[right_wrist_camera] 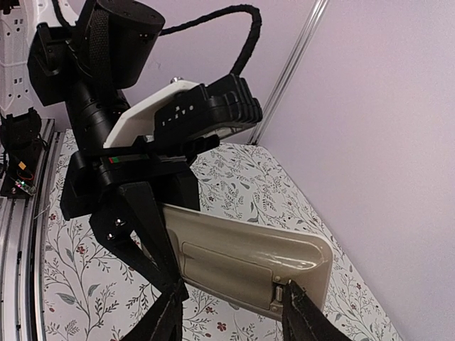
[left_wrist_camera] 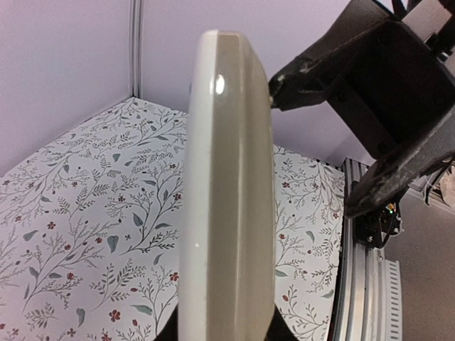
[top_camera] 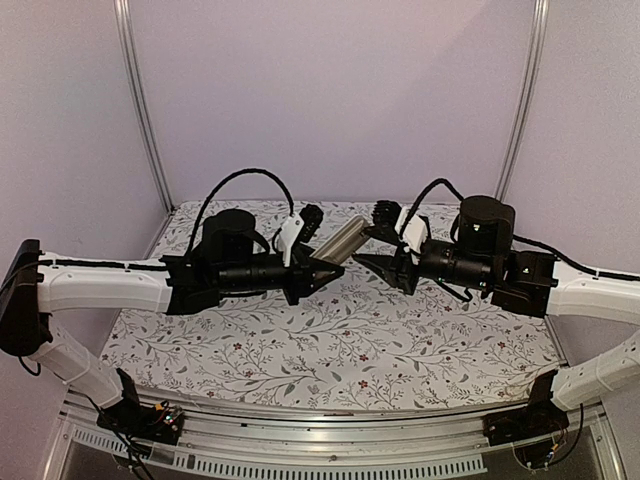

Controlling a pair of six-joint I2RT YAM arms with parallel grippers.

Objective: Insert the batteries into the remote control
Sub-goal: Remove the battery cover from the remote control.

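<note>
My left gripper (top_camera: 318,272) is shut on one end of the remote control (top_camera: 343,240) and holds it in the air above the table, slanting up to the right. In the left wrist view the remote (left_wrist_camera: 227,199) shows edge on, between my fingers at the bottom. The right wrist view shows its tan-grey back (right_wrist_camera: 242,256) with the flat cover panel in place. My right gripper (right_wrist_camera: 234,320) is part open beside the remote's free end, and one fingertip (right_wrist_camera: 298,305) is at the latch end of the panel. No batteries are in view.
The floral-patterned table cloth (top_camera: 330,340) lies below both arms. An aluminium rail (top_camera: 330,450) runs along the near edge. Lilac walls with metal posts (top_camera: 145,110) close the back and sides. My right gripper also shows in the left wrist view (left_wrist_camera: 313,145), close to the remote's tip.
</note>
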